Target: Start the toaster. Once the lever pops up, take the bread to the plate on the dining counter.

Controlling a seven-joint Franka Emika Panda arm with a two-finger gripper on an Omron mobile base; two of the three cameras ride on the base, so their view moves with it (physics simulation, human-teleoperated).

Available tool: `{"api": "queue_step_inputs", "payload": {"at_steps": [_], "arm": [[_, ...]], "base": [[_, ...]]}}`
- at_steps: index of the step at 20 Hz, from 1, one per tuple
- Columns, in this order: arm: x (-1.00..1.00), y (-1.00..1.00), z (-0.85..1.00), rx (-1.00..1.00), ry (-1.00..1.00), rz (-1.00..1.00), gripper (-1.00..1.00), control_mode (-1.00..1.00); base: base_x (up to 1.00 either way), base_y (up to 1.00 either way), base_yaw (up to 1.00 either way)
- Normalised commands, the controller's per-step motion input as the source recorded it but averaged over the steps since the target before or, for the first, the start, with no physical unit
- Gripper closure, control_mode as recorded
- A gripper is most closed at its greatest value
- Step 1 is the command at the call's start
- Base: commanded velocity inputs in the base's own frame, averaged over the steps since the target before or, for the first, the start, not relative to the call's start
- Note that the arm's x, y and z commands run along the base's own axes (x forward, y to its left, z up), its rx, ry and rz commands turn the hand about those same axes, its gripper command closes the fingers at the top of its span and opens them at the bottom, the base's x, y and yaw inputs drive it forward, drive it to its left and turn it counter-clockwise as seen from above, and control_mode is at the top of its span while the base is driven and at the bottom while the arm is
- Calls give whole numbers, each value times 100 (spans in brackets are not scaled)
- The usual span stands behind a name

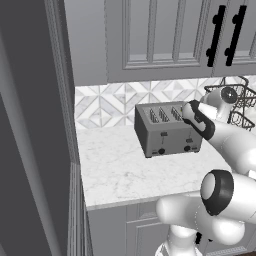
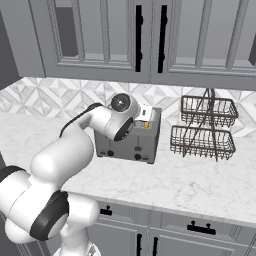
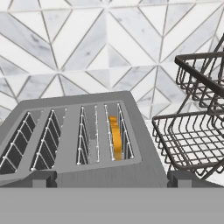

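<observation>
Marble worktop (image 1: 115, 170) carries the toaster (image 1: 167, 130) against the tiled wall, beside a wire basket rack (image 2: 202, 127). Bread (image 3: 115, 136) sits deep in its rightmost slot. Arm reaches forward, hand over the toaster's front; whether the fingers are parted cannot be told.

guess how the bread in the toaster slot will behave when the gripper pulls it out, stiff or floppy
Probably fairly stiff: the bread stands on edge in the rightmost slot of the toaster, holding its shape. It looks thin and small, so likely light. The narrow slot and its wire guides could snag it if pulled at a tilt, and the crust may crumble under a hard pinch.
</observation>
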Motion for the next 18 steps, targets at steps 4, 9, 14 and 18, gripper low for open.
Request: {"api": "queue_step_inputs", "payload": {"at_steps": [4,9,14,18], "arm": [[0,0,0,0,0,0,-100,-100],[0,0,0,0,0,0,-100,-100],[0,0,0,0,0,0,-100,-100],[0,0,0,0,0,0,-100,-100]], "base": [[0,0,0],[0,0,0],[0,0,0],[0,0,0]]}}
